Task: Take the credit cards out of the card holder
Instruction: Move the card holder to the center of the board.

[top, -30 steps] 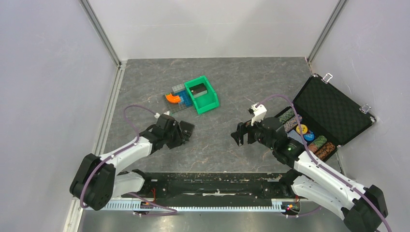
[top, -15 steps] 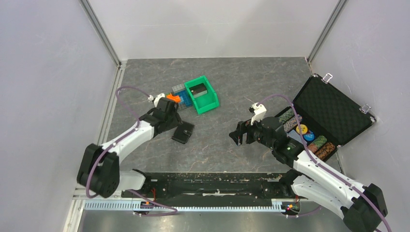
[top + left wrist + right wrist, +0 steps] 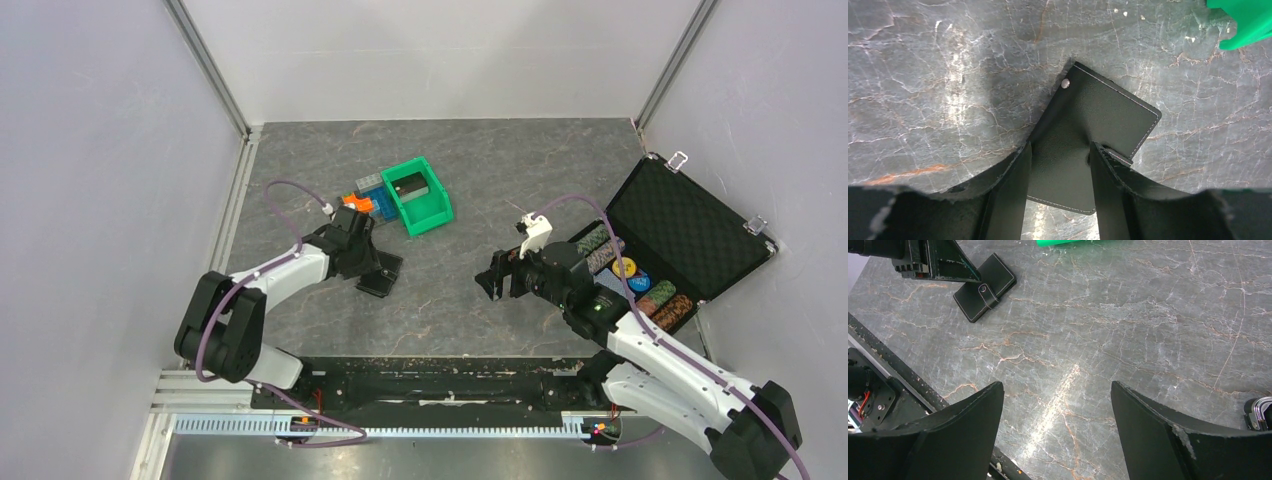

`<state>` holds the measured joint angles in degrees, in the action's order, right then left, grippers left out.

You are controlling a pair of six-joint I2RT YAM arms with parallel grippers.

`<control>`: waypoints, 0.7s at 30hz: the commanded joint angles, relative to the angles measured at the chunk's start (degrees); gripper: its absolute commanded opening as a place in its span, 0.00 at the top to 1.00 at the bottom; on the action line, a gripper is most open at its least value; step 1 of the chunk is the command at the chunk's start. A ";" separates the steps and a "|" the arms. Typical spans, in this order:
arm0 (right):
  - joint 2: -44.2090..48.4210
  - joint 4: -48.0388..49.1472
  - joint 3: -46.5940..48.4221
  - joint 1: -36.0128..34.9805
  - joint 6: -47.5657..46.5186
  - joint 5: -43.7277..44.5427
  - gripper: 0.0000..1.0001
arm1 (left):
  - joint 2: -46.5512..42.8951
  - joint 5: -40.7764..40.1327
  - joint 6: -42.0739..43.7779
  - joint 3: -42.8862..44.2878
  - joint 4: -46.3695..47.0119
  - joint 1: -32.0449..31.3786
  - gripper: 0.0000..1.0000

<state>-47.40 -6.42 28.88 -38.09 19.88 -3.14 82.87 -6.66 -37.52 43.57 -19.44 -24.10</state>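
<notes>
The card holder [image 3: 384, 276] lies shut and flat on the marble table, a black stitched wallet [image 3: 1108, 112] with a metal snap. My left gripper [image 3: 366, 259] is right over its near end and stands open. The left fingertips [image 3: 1023, 165] straddle the holder's middle strip [image 3: 1060, 150], the right one resting on its top face. From the right wrist view the holder [image 3: 984, 287] shows at the upper left with the left gripper [image 3: 935, 262] at its end. My right gripper [image 3: 492, 283] hangs open over bare table [image 3: 1055, 390]. The credit cards are hidden.
A green bin [image 3: 420, 195] sits behind the holder with small orange and blue items [image 3: 362, 205] at its left. An open black foam-lined case [image 3: 690, 225] with poker chips [image 3: 640, 285] lies at the right, beside my right arm.
My left gripper swung back toward the green bin, then came over the holder again. The holder stayed on the table. The right arm held still.
</notes>
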 commanded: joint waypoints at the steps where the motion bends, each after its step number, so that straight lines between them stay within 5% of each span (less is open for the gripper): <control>1: 0.49 1.27 0.65 0.01 -0.99 0.85 0.19 | 0.17 7.59 2.95 -1.93 3.06 0.05 0.48; 15: -4.03 5.53 -0.23 -0.51 5.53 -3.66 0.34 | -4.47 24.08 -9.79 -13.44 22.31 -6.02 0.53; 21: -10.12 5.98 2.36 -4.55 6.83 0.14 0.40 | -5.55 22.93 -12.11 -13.48 22.64 -9.59 0.52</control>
<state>-54.35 -3.22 28.88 -40.25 24.69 -4.91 78.61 14.15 -45.19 30.70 0.40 -32.36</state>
